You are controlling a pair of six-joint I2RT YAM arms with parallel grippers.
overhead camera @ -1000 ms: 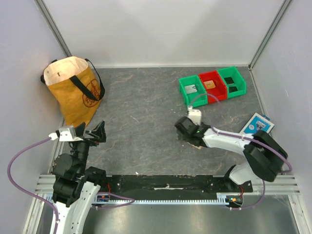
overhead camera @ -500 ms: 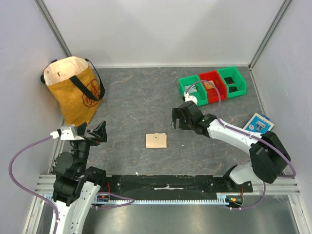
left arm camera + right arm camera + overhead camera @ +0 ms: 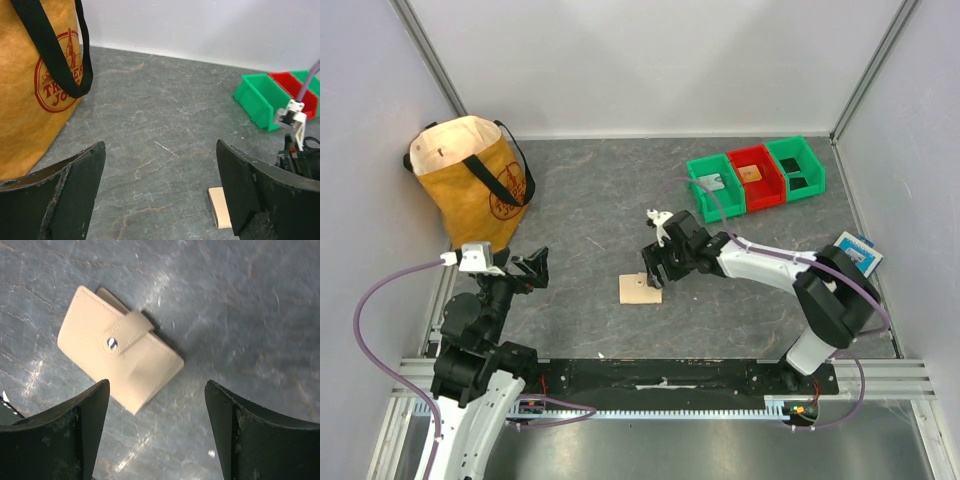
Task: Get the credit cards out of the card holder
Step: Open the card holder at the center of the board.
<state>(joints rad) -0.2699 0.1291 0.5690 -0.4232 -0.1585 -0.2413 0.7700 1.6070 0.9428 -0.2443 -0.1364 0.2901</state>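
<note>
The card holder (image 3: 641, 289) lies flat on the table, a tan wallet folded shut with its tab snapped down, so its inside is hidden. In the right wrist view the card holder (image 3: 117, 355) sits just ahead of the left finger, outside the jaws. My right gripper (image 3: 653, 267) hovers open at the holder's far right corner, with nothing in my right gripper (image 3: 157, 432). An orange-tan credit card (image 3: 751, 173) lies in the red bin and a dark one (image 3: 796, 183) in the right green bin. My left gripper (image 3: 518, 270) stands open and empty at the near left. Past my left gripper (image 3: 160, 195), a sliver of the holder (image 3: 220, 207) shows.
A tan tote bag (image 3: 470, 185) with black straps stands at the far left. A row of bins, green (image 3: 713, 185), red (image 3: 757, 180) and green (image 3: 800, 165), sits at the far right. A blue-and-white packet (image 3: 860, 250) lies by the right wall behind my right arm.
My right arm swung left from near the bins to just over the card holder, its jaws narrowing slightly. The holder, covered by the arm a second ago, now lies uncovered. My left gripper shifted slightly right.
</note>
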